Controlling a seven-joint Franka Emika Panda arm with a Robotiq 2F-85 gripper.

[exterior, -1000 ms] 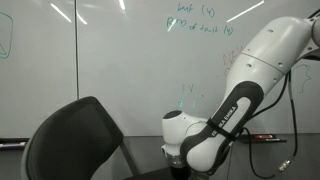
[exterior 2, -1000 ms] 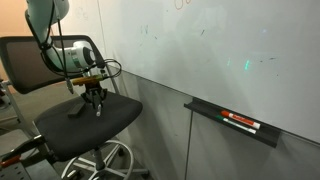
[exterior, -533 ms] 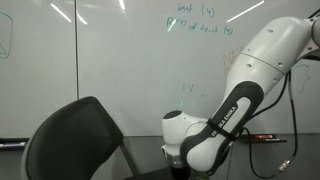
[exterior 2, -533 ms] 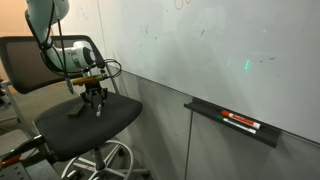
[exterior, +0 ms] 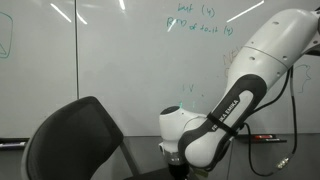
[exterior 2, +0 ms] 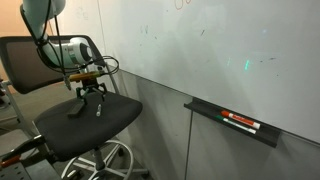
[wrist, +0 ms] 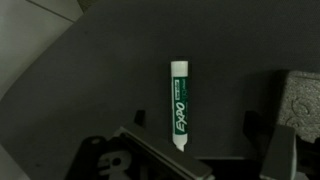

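Above the black padded seat of the office chair (exterior 2: 75,135), the black robot gripper (exterior 2: 91,96) hung with its fingers apart, clamped on nothing. Just under it, the white dry-erase marker with green label (wrist: 179,103) lay on the seat, free between both fingers.

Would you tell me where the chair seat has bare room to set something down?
The seat is bare along its near edge and toward the whiteboard. It is crowded under the open pincer, where the green marker lies near a dark object.
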